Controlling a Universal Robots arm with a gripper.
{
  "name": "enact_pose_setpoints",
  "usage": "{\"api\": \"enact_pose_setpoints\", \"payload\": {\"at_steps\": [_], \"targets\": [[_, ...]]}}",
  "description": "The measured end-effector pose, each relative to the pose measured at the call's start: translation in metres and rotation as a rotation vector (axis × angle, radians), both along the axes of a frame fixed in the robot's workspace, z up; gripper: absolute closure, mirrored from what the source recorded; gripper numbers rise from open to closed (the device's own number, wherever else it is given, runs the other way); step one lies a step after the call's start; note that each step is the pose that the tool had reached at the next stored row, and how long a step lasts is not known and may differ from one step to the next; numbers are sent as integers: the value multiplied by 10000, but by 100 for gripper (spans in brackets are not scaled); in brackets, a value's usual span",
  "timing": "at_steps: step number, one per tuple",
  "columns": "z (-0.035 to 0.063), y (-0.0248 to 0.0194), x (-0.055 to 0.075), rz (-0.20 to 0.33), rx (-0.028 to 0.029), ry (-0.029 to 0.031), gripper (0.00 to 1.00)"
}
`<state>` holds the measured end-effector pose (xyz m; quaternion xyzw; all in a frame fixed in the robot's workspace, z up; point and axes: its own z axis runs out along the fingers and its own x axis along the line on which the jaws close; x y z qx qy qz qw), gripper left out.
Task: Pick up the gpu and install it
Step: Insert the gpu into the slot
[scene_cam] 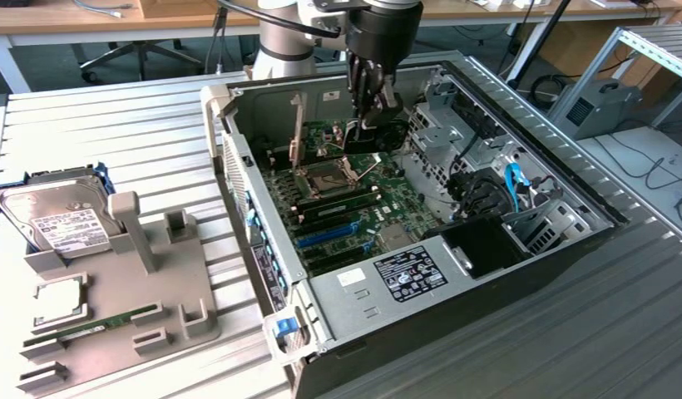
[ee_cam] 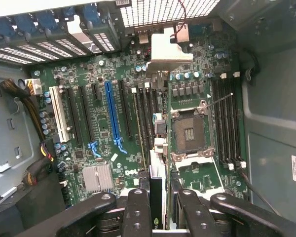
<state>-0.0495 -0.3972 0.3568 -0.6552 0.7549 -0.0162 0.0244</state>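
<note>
Exterior view: the arm reaches down into the open computer case [scene_cam: 430,208], which lies on its side on the slatted metal surface [scene_cam: 119,133]. The tool [scene_cam: 377,112] hangs above the far end of the motherboard [scene_cam: 341,208], over the CPU socket [scene_cam: 318,176] area, and it grips the gpu [scene_cam: 383,131], a dark card held on edge between the fingers. The card is above the board, not seated in any slot. Toward the exterior view's left, well apart from the case, a grey holder tray [scene_cam: 152,291] sits on the surface with a hard drive [scene_cam: 61,220] standing at its far end, a flat square chip [scene_cam: 61,301] and a narrow green RAM stick [scene_cam: 91,326] lying in it.

Wrist view: the tool's black fingers [ee_cam: 138,212] are partly closed around the gpu [ee_cam: 156,200], seen edge-on as a thin dark slab with its green board edge just visible. Beneath it lies the motherboard [ee_cam: 113,74], with the long blue expansion slot [ee_cam: 111,116], black slots beside it, a white slot [ee_cam: 60,113], the open CPU socket [ee_cam: 190,133] and the RAM slots [ee_cam: 227,123].
</note>
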Motion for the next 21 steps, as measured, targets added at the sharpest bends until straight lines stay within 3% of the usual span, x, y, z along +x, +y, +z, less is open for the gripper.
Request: {"api": "enact_pose_setpoints", "payload": {"at_steps": [21], "targets": [[0, 0, 0, 578, -5, 0, 74]]}}
